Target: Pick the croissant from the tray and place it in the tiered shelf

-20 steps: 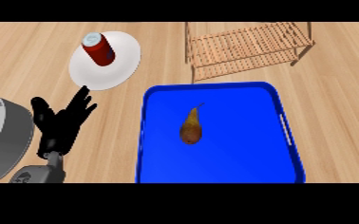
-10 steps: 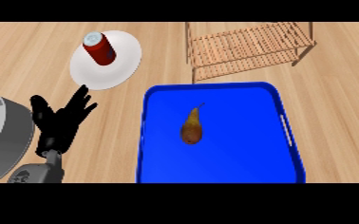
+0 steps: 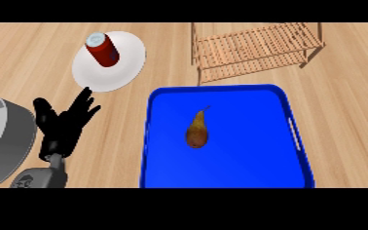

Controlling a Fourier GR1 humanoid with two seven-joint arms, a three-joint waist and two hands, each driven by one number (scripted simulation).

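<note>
A brown, pear-shaped croissant lies near the middle of the blue tray, its thin tip pointing up and right. The wooden slatted tiered shelf stands behind the tray at the upper right. My left hand rests open at the left, fingers up, well left of the tray and touching nothing. My right hand does not show.
A white plate at the upper left carries a red can with a silver top. A grey rounded body part fills the lower left edge. Wooden counter surrounds the tray.
</note>
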